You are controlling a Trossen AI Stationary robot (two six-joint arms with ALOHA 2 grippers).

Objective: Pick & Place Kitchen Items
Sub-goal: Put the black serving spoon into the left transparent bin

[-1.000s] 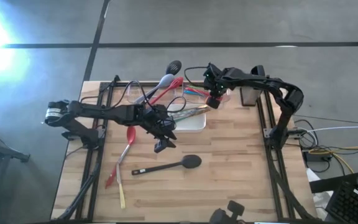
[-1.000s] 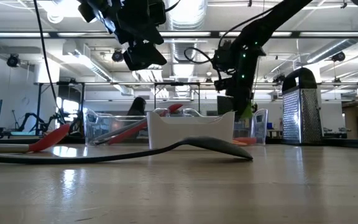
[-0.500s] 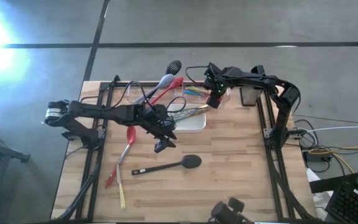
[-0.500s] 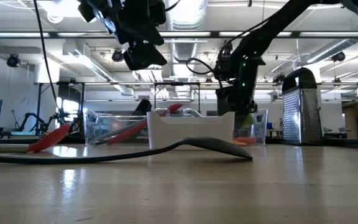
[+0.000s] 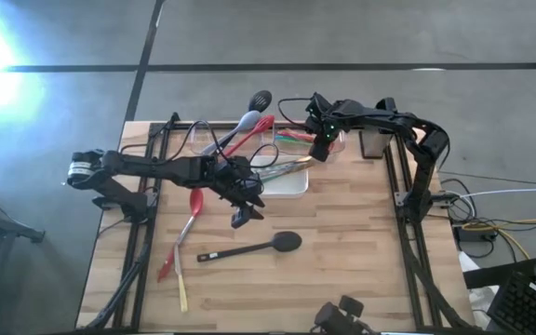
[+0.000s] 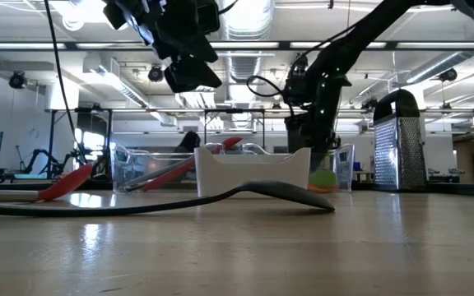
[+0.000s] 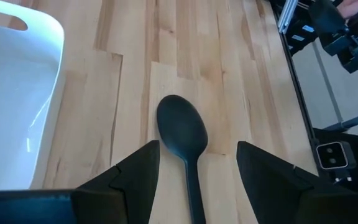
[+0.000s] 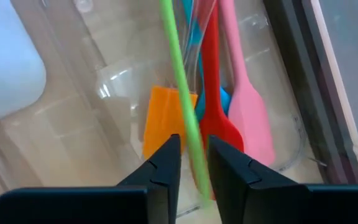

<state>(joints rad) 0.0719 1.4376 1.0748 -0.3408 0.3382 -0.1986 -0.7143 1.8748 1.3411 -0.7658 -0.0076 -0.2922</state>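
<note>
Starting at the left of the table (image 5: 342,251), we saw a red utensil (image 5: 192,216) and a yellow one (image 5: 180,284) lying on the bare wood, near each other. Just to their right the left gripper (image 5: 241,217) hung in the air above the boards, its fingers (image 7: 135,180) spread wide and holding nothing. In the left wrist view the black spoon (image 7: 184,138) lay flat on the wood with its bowl between and just ahead of the two fingertips, its handle running back through the gap; the fingers did not touch it. The white square dish (image 7: 17,106) sat beside it.

Further back, a grey spoon (image 5: 242,123), a red turner (image 5: 257,127) and a black slotted spoon (image 5: 260,98) stuck out of a clear bin (image 6: 142,168) past the table's far edge.

To the right, the right gripper (image 5: 321,149) was down at another clear bin (image 8: 104,99). Its fingers (image 8: 160,174) stood only a narrow gap apart, with a green handle (image 8: 182,93) running between them; we could not tell whether they actually pinched it. Inside that bin lay an orange spatula (image 8: 160,127), a red spatula (image 8: 216,118) and a pink spatula (image 8: 247,112), close together. A metal grater (image 6: 399,140) stood at the far right.
</note>
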